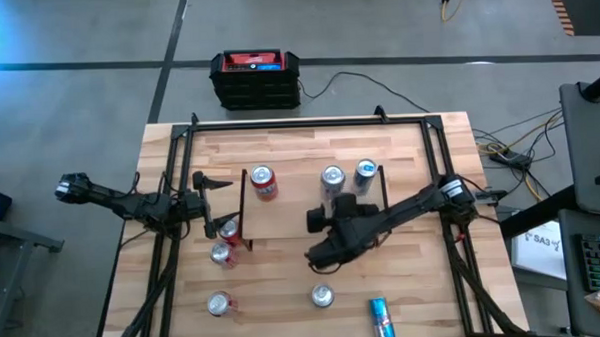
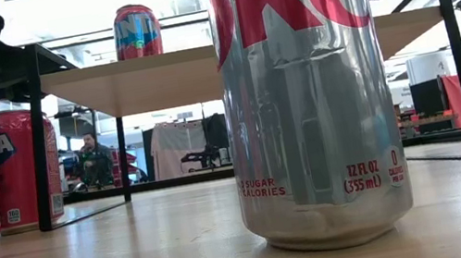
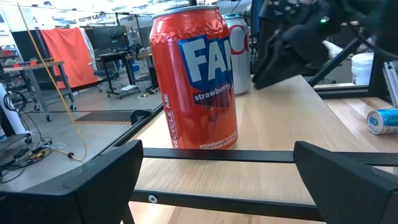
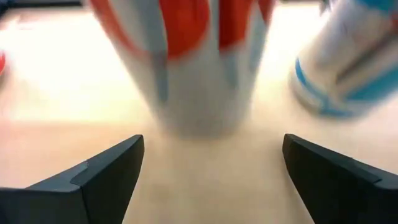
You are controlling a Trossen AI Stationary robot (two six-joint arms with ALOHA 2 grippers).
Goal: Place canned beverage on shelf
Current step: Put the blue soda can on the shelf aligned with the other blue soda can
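The shelf (image 1: 287, 217) stands mid-table and carries a red strawberry can (image 1: 263, 182) and two silver cans (image 1: 331, 178). My left gripper (image 1: 207, 206) is open at the shelf's left end, level with the board. In the left wrist view (image 3: 217, 152) its fingers stand either side of the red can (image 3: 196, 81), short of it. My right gripper (image 1: 314, 248) is open over the shelf's near edge. It (image 4: 211, 149) points at a silver-and-red can (image 4: 186, 68) standing upright on the shelf.
Three red cans (image 1: 229, 231) (image 1: 221, 253) (image 1: 221, 303) stand on the table near the shelf's left legs. A blue can (image 1: 382, 319) lies on its side at the near right. A black-and-red box (image 1: 256, 78) sits beyond the far edge. Black rails (image 1: 171, 193) run along the table's sides.
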